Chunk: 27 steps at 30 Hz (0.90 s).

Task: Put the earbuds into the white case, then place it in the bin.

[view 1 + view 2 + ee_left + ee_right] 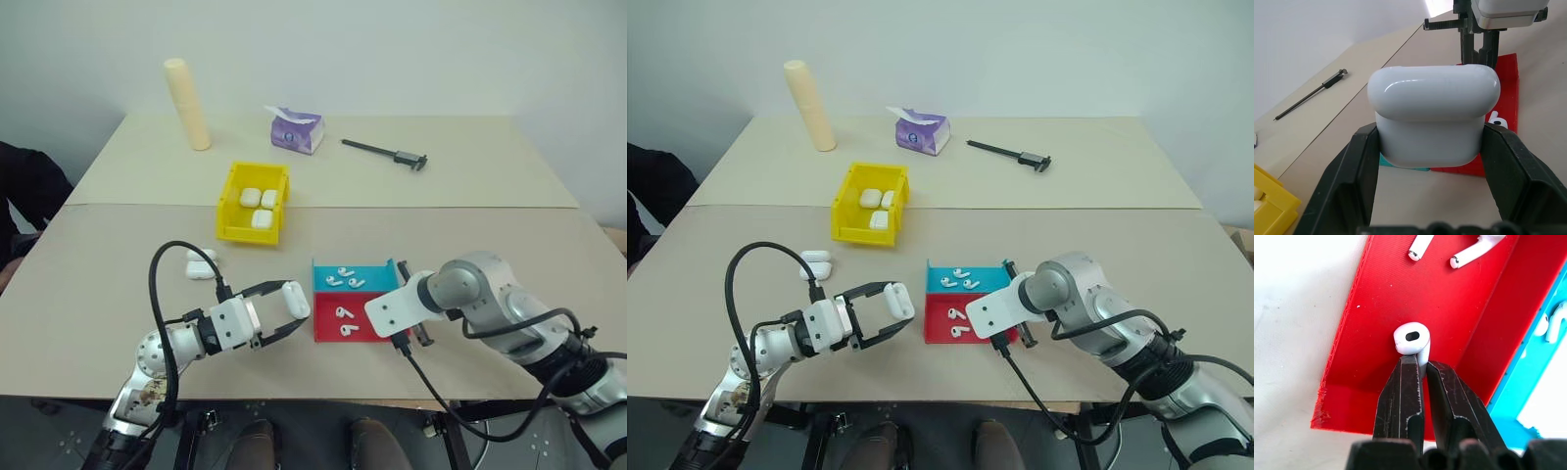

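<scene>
My left gripper [291, 311] is shut on a white case [1432, 112], holding it just above the table, left of the red tray [326, 335]. My right gripper [1423, 364] points down into the red tray and is shut on the stem of one white earbud [1411, 339]. Two more earbuds [344, 321] lie in that tray. Several others [344, 278] lie in the blue tray [377, 280] behind it. The yellow bin [228, 204] stands farther back on the left and holds three white cases [261, 208].
One more white case lies on the table behind my left arm. At the far side are a cream cylinder [187, 105], a purple tissue pack [296, 129] and a black caliper [387, 152]. A person's dark sleeve [24, 186] shows at the left edge.
</scene>
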{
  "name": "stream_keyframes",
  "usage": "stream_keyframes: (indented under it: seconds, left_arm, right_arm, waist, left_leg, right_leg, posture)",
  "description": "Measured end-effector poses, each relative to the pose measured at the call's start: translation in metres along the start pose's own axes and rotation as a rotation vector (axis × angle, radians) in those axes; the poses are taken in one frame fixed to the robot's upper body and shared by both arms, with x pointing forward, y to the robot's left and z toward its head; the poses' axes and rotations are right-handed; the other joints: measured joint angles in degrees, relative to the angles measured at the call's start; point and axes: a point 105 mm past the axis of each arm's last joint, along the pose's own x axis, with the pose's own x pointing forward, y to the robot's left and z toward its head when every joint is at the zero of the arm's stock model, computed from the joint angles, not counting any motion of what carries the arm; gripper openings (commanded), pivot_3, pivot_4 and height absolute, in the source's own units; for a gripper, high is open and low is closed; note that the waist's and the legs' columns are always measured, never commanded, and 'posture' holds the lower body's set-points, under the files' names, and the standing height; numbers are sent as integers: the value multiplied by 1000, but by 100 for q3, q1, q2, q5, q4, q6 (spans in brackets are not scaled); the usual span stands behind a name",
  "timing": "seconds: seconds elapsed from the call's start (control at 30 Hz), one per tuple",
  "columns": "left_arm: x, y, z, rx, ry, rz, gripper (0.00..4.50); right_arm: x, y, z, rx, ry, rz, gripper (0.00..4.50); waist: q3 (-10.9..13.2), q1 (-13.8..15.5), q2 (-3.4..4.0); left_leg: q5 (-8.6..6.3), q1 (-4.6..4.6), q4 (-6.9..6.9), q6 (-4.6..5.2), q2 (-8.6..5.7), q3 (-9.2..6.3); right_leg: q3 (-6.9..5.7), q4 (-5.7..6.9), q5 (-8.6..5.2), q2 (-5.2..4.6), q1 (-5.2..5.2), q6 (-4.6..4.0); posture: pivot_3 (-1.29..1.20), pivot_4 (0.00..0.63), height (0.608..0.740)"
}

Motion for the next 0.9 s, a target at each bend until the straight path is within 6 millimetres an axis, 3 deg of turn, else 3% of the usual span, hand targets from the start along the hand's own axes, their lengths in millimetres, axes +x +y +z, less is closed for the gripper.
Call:
stream_keyframes:
  seconds: [0.4,0.6,0.77,0.9]
  left_arm:
    - [0,0,0,0,0,4,2766]
    - [1,-1,0,-1,-1,1,2766]
    - [2,-2,0,0,-5,-5,2766]
    - [2,-2,1,2,-7,-6,2766]
  right_arm:
    - [-1,14,16,273,-37,67,465]
    - [-1,12,19,317,-31,28,465]
    - [0,9,17,314,-3,-13,1678]
    - [-2,11,16,316,6,-13,1678]
  waist:
    - [0,-2,0]
    - [0,0,0]
    - [0,-2,0]
    - [0,-2,0]
  left_leg:
    - [0,-2,-1,0,0,-16]
    - [0,-4,-1,0,0,-17]
    - [0,-2,-1,-1,0,-16]
    - [0,-4,-1,0,-1,-17]
  right_leg:
    - [0,0,-1,0,-2,-1]
    - [-1,-1,-1,-1,-3,-1]
    - [-2,0,-1,0,-1,-1]
    - [-1,-1,-1,0,-2,-1]
  posture:
    - [0,150,740]
    - [0,150,740]
    - [0,150,740]
    - [0,150,740]
